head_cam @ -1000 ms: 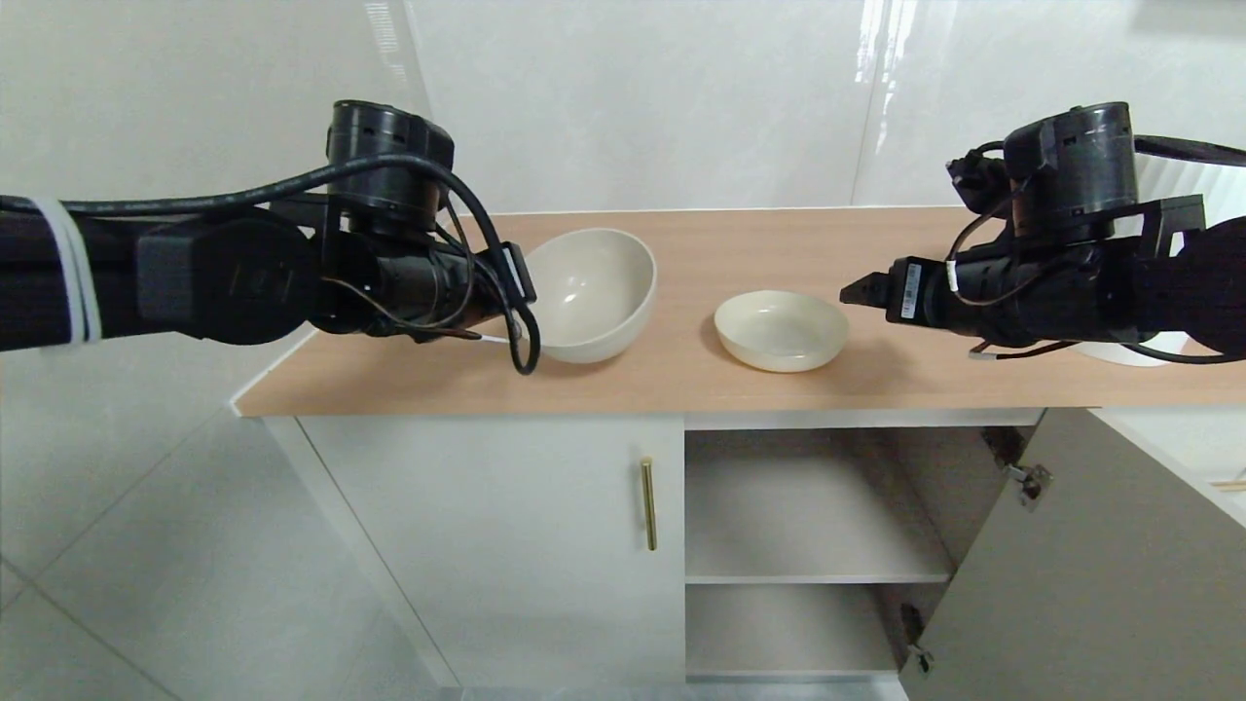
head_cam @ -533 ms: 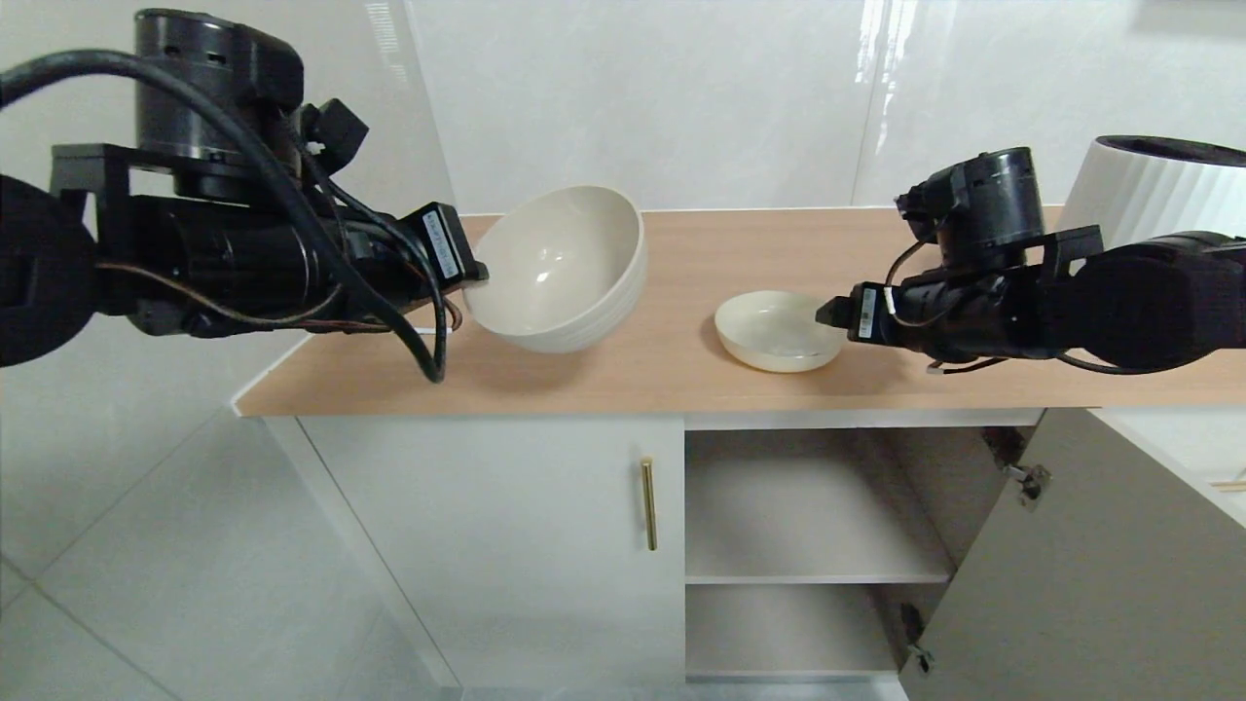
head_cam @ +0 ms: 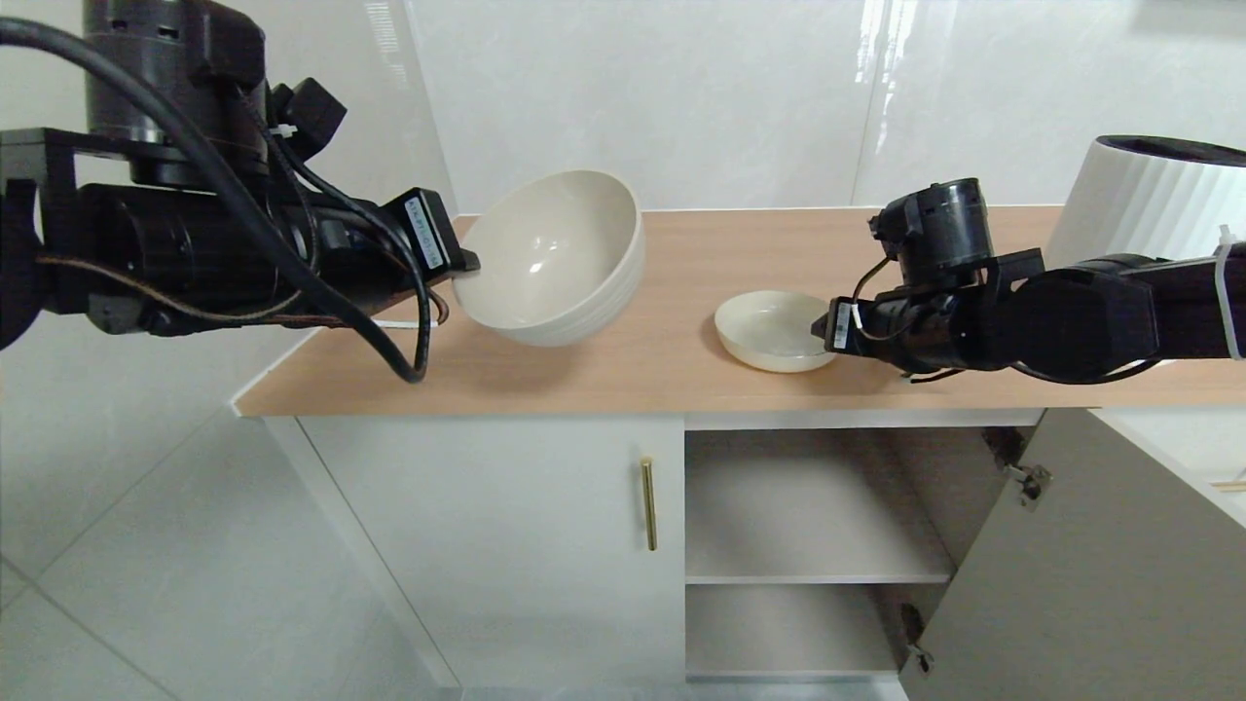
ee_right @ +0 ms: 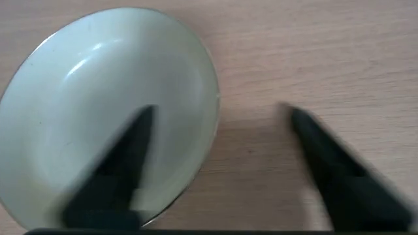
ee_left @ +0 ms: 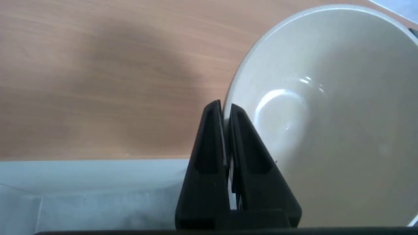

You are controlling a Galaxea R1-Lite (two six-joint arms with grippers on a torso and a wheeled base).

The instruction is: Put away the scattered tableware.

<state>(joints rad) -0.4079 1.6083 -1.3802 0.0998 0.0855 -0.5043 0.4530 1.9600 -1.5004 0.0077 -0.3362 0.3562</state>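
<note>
Bowl (head_cam: 550,258) sits at the left end of the counter (head_cam: 681,243). It looks clear of the wood and is tipped, mouth toward the left arm. Left gripper (head_cam: 465,265) has it by the near rim, jaws clamped on the wall, one inside and one outside. That is a thin one-edge pinch on a deep glazed bowl, so I'd expect it to want to swing. I'd keep the squeeze on, move slowly with no wrist snaps, and level it before going down.

Mid-counter, the dish (head_cam: 776,329) lies flat, well apart from the bowl. Right gripper (head_cam: 829,328) is at its right rim, jaws apart and straddling it, one over the inside and one over the bare wood. Nothing is gripped yet. I'd seat the rim deep between the jaws, square to the edge, then close and lift straight up. It's shallow and slick, so a tip-only bite could slide off.

Below, the cupboard (head_cam: 808,526) has its right door swung wide and its shelves bare. My guess is that's the drop spot. I'd send one arm in at a time, round the counter's front edge and away from the door.
</note>
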